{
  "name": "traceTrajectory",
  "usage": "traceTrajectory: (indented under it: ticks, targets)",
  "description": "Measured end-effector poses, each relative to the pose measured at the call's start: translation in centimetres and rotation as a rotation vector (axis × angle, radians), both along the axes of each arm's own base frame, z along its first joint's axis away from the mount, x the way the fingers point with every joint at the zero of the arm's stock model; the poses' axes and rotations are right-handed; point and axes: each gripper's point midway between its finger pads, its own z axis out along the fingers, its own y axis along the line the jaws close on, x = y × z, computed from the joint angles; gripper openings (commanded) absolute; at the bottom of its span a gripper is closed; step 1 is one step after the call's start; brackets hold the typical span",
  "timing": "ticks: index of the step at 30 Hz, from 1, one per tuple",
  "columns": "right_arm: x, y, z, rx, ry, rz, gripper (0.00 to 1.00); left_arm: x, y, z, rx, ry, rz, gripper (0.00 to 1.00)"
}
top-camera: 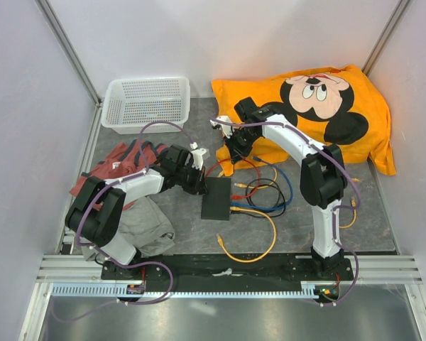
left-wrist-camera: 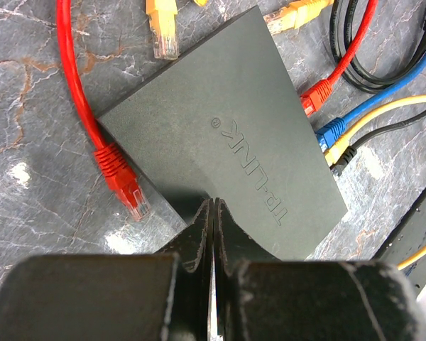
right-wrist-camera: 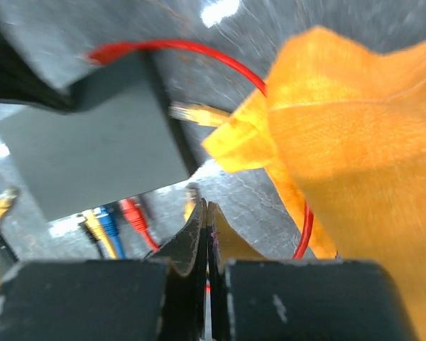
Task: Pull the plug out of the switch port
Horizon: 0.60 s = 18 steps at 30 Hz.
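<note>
The switch point(top-camera: 216, 199) is a flat black box in the middle of the table. It fills the left wrist view point(left-wrist-camera: 227, 142) and shows in the right wrist view point(right-wrist-camera: 92, 149). A red plug point(left-wrist-camera: 312, 99), a blue plug point(left-wrist-camera: 331, 131) and a yellow plug point(left-wrist-camera: 336, 153) sit in ports on its right side. My left gripper point(left-wrist-camera: 213, 202) is shut and empty, its tips over the switch's left edge point(top-camera: 199, 181). My right gripper point(right-wrist-camera: 207, 206) is shut and empty, above the table behind the switch point(top-camera: 234, 153), by the pillow's corner.
A loose red plug point(left-wrist-camera: 124, 185) and a loose yellow plug point(left-wrist-camera: 163, 32) lie beside the switch. Coiled cables point(top-camera: 266, 195) lie to its right. An orange pillow point(top-camera: 319, 106) is at the back right, a white basket point(top-camera: 145, 103) at the back left, clothes point(top-camera: 128, 206) on the left.
</note>
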Motion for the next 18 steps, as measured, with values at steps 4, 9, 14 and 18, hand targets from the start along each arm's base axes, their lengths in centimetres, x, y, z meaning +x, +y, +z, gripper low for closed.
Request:
traceTrajectory:
  ticks: [4, 9, 14, 18]
  targets:
    - [-0.8, 0.6, 2.9, 0.023, -0.066, 0.048, 0.38, 0.0, 0.0, 0.0, 0.000, -0.001, 0.000, 0.02]
    - [-3.3, -0.6, 1.9, -0.050, -0.126, 0.119, 0.48, 0.0, 0.0, 0.0, -0.002, -0.006, 0.000, 0.01]
    - [-5.5, -3.3, -3.1, -0.175, -0.091, 0.152, 0.51, 0.0, 0.0, 0.0, -0.003, -0.007, 0.000, 0.02]
    - [-5.1, -4.1, -4.4, -0.220, -0.111, 0.147, 0.52, 0.0, 0.0, 0.0, -0.003, -0.008, 0.000, 0.02]
